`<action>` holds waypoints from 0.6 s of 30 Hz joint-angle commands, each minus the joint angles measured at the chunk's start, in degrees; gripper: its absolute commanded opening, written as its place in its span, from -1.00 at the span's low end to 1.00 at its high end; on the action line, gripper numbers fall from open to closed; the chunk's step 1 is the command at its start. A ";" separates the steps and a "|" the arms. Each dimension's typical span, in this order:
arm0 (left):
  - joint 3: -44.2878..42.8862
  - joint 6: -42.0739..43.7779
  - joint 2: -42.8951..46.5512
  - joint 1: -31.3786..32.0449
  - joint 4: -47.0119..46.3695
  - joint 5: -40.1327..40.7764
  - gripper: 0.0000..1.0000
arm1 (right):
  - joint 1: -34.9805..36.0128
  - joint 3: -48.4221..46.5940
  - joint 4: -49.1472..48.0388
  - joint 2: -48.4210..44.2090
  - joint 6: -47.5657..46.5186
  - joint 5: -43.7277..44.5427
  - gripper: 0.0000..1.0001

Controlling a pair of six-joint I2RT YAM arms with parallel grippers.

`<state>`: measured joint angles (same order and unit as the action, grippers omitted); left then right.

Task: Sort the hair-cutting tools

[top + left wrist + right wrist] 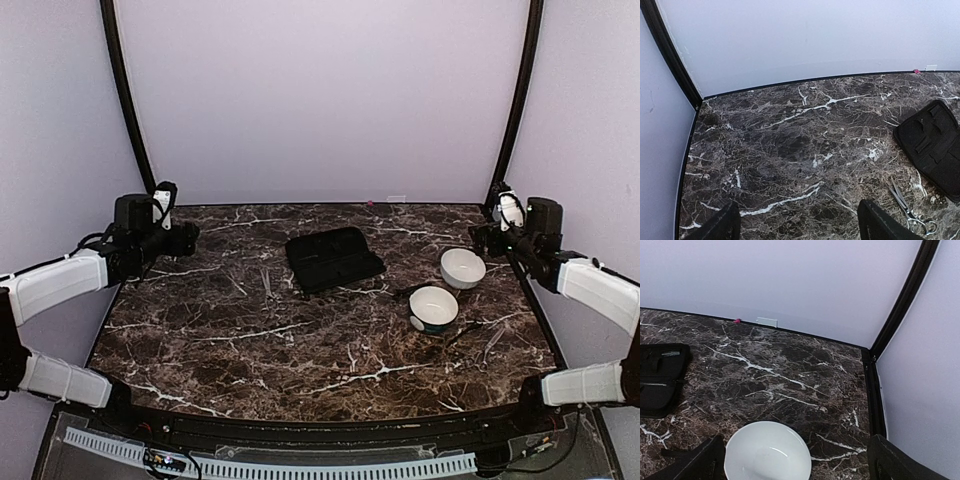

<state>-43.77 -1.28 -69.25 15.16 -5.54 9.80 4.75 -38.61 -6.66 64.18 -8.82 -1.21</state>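
Note:
A pair of thin silvery scissors (907, 206) with ring handles lies flat on the marble, just left of the black zip case (935, 145). From above the scissors are only a faint glint (268, 282). A slim dark piece (400, 292) lies between the case and the bowls, and it also shows in the right wrist view (671, 452). My left gripper (185, 238) is open and empty at the far left, its jaws wide over bare marble (797, 227). My right gripper (482, 238) is open and empty at the far right, above a white bowl (767, 452).
The open black case (335, 260) lies at the table's centre back. Two white bowls stand at the right, one behind (463, 267) and one in front (434, 308). Thin dark bits (492, 343) lie near the right edge. Black frame posts (125, 90) rise at both back corners.

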 commanded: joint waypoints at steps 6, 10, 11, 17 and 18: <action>-7.06 -8.42 -7.61 -3.69 0.32 -16.57 0.34 | -4.38 -0.89 -4.16 3.27 0.90 -1.49 0.99; -12.33 -7.57 -13.14 -0.50 3.59 -22.90 0.20 | -5.36 -2.57 1.21 4.04 -5.45 -13.12 0.99; -13.59 -7.03 -14.44 0.57 4.35 -24.06 0.18 | -5.32 -2.90 2.12 4.17 -6.35 -15.06 0.99; -22.60 -5.67 -22.64 8.48 10.50 -30.18 0.54 | -5.36 -3.22 4.58 4.52 -11.59 -25.93 0.99; -24.03 -5.38 -23.74 9.75 11.34 -30.70 0.57 | -5.23 -3.38 5.27 4.43 -12.52 -27.60 0.98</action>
<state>-62.22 -7.84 -90.04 20.49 0.16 -14.48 -0.40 -40.10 -3.64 68.38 -15.99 -18.37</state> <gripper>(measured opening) 0.750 0.994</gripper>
